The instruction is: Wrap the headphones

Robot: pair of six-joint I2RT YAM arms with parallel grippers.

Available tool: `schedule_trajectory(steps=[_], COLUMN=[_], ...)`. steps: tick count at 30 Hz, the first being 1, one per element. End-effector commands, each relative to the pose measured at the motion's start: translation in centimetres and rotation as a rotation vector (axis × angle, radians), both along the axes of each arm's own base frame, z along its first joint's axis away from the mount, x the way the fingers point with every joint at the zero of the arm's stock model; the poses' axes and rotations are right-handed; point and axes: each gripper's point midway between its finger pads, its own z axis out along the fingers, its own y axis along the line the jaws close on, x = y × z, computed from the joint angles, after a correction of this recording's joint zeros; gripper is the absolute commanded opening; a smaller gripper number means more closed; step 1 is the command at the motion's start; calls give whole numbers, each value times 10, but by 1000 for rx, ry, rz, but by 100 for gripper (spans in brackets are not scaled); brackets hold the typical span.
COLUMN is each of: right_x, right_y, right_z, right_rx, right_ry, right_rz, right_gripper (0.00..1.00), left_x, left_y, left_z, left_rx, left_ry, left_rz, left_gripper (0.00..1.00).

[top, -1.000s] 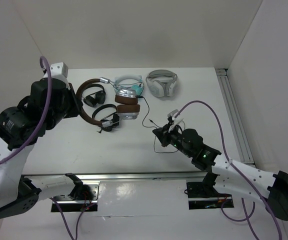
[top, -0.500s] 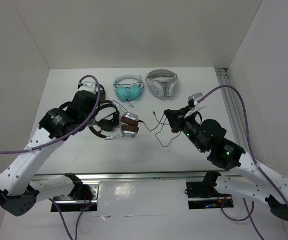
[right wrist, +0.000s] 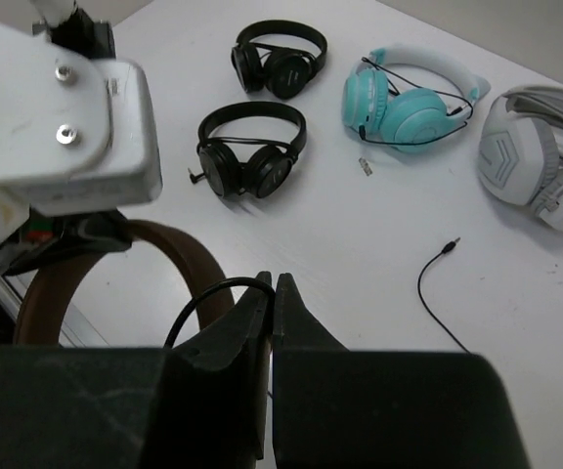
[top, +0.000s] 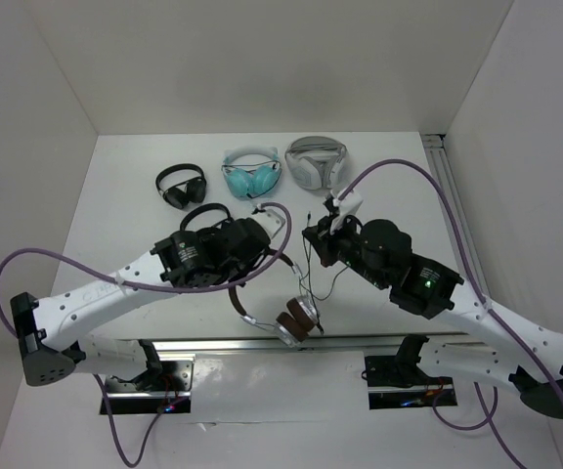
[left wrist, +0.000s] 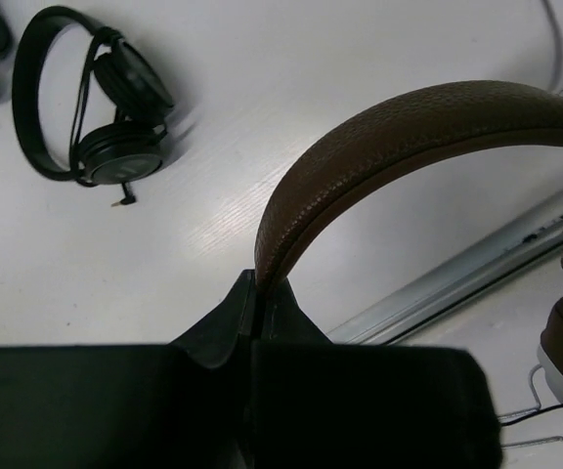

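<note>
Big shift since a second ago: the left arm has swung in to the middle, and the headphones (top: pixel 296 320) have come off the back row and now hang at the near edge of the bench (top: pixel 409 195), over the metal rail (top: pixel 379 344). Left hand (left wrist: pixel 255 293) is clamped tight on the brown headband, pinching it near the middle of the arch. From the fingers the band curves away toward the near edge, ear pads dangling at the low end. Right hand (right wrist: pixel 270 288) is pinched shut too, with the thin black cable (right wrist: pixel 421 283) caught between its tips. That cable trails loose across the bench beyond it, plug lying free.

Now the key line-up: the headphones sit nearer the bases and slightly left of the right hand, with the cable strung between the two. So the right hand looks the one to lead the winding, looping cable across the headband's arch while the left holds steady.

At the back sit a small black set (top: pixel 180 186), the teal pair (top: pixel 252 174) and the white-grey pair (top: pixel 316 161).
</note>
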Motion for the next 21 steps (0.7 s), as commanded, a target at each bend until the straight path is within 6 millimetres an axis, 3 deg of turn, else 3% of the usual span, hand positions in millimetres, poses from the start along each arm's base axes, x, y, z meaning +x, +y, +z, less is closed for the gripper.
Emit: schedule_trajectory(steps=[1,8,14,21], right_x=[-1,-4,-8,-12], right_y=[-2,-4,6,14], right_z=[16,-3,-21,-29], right_rx=[-15,-20,-43,-74], right_ry=[-32,-5,24,53], right_rz=[8,8,57,91], right_gripper=[0,0,0,1], left_x=[-5,-41,-47,-49], left_y=[-27,-54,-62,-67], left_z=[18,37,45,39], left_rx=[-82,-223,-260,-247], left_ry=[-39,28,39,59], left_rz=[-105,-325,-371,-384], left_gripper=[0,0,0,0])
